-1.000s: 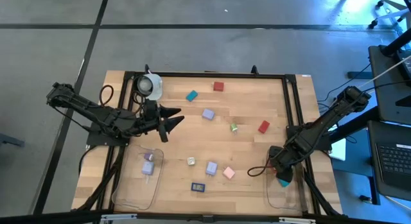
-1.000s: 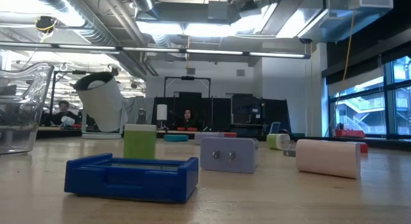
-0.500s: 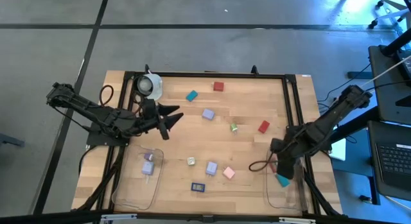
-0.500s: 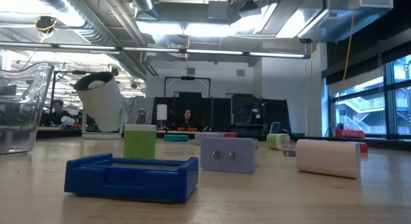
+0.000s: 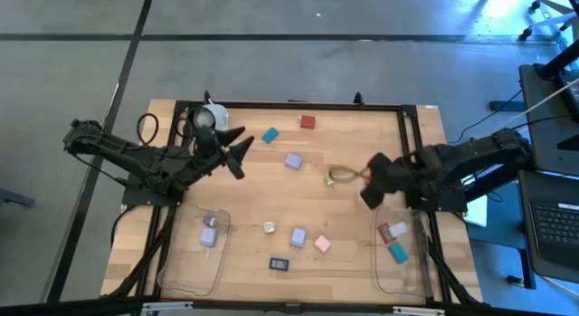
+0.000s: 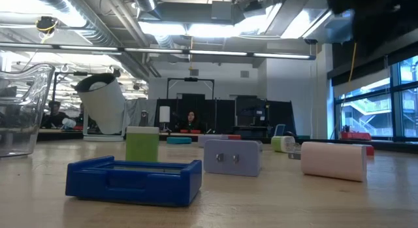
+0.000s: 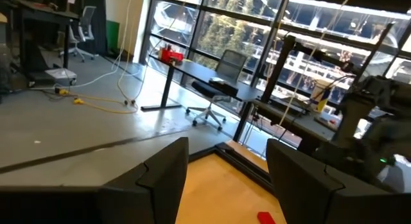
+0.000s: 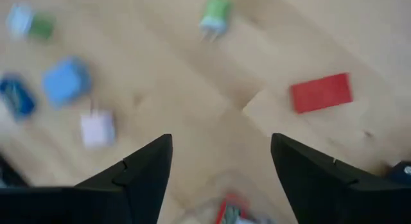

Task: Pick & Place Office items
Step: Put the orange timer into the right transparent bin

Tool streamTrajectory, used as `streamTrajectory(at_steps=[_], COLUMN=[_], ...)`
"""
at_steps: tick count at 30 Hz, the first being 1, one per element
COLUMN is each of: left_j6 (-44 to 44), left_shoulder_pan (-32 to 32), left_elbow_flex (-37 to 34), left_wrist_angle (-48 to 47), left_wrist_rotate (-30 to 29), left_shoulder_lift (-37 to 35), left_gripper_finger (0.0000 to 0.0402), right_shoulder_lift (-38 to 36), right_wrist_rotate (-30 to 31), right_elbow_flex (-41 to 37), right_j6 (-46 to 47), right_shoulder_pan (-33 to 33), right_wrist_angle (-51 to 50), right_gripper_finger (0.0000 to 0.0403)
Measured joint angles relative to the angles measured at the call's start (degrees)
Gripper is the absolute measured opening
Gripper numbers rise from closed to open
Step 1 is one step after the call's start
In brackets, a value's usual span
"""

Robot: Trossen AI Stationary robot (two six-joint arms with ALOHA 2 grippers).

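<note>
- The right gripper (image 5: 365, 185) hangs over the right half of the table (image 5: 362, 253), its fingers (image 8: 138, 172) spread apart with nothing between them.
- A red block (image 8: 320, 92) lies on the wood ahead of those fingers; in the high view the arm covers it.
- A green piece (image 5: 330, 179) lies just beside the right gripper, toward the table's middle.
- The clear tray (image 5: 398, 275) at the near right corner holds a red piece (image 5: 384, 233) and a teal piece (image 5: 398, 253).
- The left gripper (image 5: 242, 152) hovers near the far left corner, parted and empty, beside a white round object (image 5: 208, 117).
- A teal block (image 5: 270, 134) and a red cube (image 5: 308, 122) sit near the far edge; a lavender block (image 5: 292, 160) lies more central.
- Toward the near edge lie a white-green piece (image 5: 269, 227), a blue block (image 5: 298, 235), a pink block (image 5: 322, 244) and a dark blue case (image 5: 279, 263).
- The left tray (image 5: 185, 271) holds a lavender piece (image 5: 208, 235).
</note>
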Motion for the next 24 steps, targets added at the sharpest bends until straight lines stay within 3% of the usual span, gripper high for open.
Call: streamTrajectory(at_steps=[4, 8, 14, 18, 24], left_j6=[-0.09, -0.09, 0.36, 5.3, 11.17], left_shoulder_pan=[0.37, 0.34, 0.34, 0.34, 0.34], left_elbow_flex=[0.01, 0.0, 0.0, 0.0, 0.0], left_wrist_angle=[-0.48, -0.87, -1.39, -2.41, -2.32], left_wrist_rotate=[0.02, 0.06, 0.15, 0.15, 0.13], left_shoulder_lift=[0.0, 0.0, 0.0, 0.0, 0.0], left_gripper_finger=[0.0205, 0.0205, 0.0205, 0.0205, 0.0205], right_shoulder_lift=[0.0, 0.0, 0.0, 0.0, 1.33], right_wrist_rotate=[0.0, 0.43, 5.93, 7.74, 7.42], right_elbow_flex=[-2.17, -7.56, -19.54, -25.78, -31.12], right_j6=[3.6, 15.8, 36.86, 45.37, 52.27], right_shoulder_pan=[-7.24, -11.97, -13.45, -14.12, -14.43], right_wrist_angle=[-0.65, -0.39, 10.25, 16.56, 16.73], right_gripper_finger=[0.0295, 0.0316, 0.0317, 0.0305, 0.0292])
